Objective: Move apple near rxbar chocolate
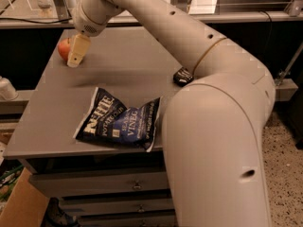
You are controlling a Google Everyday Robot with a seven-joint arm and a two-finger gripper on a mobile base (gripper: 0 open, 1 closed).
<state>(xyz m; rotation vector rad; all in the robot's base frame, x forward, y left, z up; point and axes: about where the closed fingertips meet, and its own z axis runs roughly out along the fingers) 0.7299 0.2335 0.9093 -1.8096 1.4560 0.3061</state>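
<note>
The red-orange apple [63, 48] sits on the grey table [118, 70] near its far left corner. My gripper [75, 56] is right beside the apple, its cream fingers [76, 51] covering the apple's right side and still well above the tabletop. The black rxbar chocolate [182, 76] lies to the right of the table's middle, mostly hidden behind my arm. The apple and the bar are far apart.
A crumpled dark blue chip bag [120, 119] with white lettering lies at the front centre of the table. My large white arm [213, 126] fills the right side of the view. Drawers [109, 186] sit under the tabletop. A cardboard box [19, 207] stands at the lower left.
</note>
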